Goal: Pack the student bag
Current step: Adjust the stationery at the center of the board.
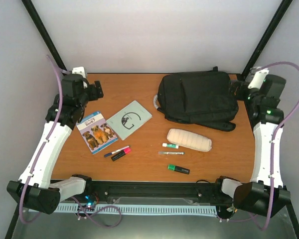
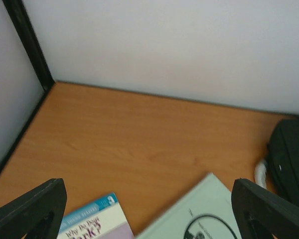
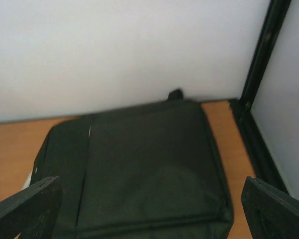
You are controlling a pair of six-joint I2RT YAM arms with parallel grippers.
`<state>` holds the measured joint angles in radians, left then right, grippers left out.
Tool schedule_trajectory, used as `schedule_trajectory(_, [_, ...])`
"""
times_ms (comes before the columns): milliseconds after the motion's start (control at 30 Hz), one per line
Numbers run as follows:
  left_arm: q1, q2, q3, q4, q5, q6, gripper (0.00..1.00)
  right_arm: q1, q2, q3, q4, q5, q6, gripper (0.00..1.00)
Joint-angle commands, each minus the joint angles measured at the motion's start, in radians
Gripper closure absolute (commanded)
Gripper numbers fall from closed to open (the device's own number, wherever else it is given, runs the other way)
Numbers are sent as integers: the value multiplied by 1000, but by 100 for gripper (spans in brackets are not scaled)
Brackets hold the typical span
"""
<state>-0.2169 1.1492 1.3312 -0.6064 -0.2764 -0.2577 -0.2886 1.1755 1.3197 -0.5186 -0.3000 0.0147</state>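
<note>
Student bag (image 1: 199,98) on wooden table (image 1: 134,85), white walls (image 1: 154,35); left gripper (image 2: 147,201), right gripper (image 3: 150,191) spread.

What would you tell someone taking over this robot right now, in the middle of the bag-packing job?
Left gripper: open, empty, at the far left, by the dog book and green booklet.
Right gripper: open, empty, over the backpack.
The backpack lies flat at the far right and looks shut. Pouch, pink marker, green marker and two pens lie loose on the table.
Done: nothing packed.
Left: open the backpack, load everything.
</note>
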Motion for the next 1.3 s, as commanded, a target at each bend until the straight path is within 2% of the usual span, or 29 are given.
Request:
schedule_trajectory(0, [-41, -18, -94, 52, 135, -35, 8, 56, -67, -125, -2, 3, -47, 0])
schedule_trajectory(233, [-218, -19, -245, 82, 267, -63, 16, 138, -165, -355, -21, -41, -145, 0])
schedule_trajectory(500, [-602, 39, -306, 133, 274, -81, 22, 187, -245, -517, -11, -59, -212, 0])
schedule_trajectory(667, [-824, 210, -229, 122, 232, -50, 23, 199, -276, -563, -2, -46, -241, 0])
schedule_trajectory(733, [-929, 303, -175, 121, 173, -12, 23, 202, -285, -569, 0, -31, -246, 0])
schedule_trajectory(867, [-1064, 497, -59, 96, 136, 59, 24, 205, -298, -578, 12, 12, -257, 0])
schedule_trajectory(1067, [-1146, 684, 45, 106, 170, 159, 22, 200, -309, -581, 21, 59, -264, 0])
schedule_trajectory(1267, [-1157, 740, 45, 167, 220, 233, 17, 200, -307, -582, 26, 71, -266, 0])
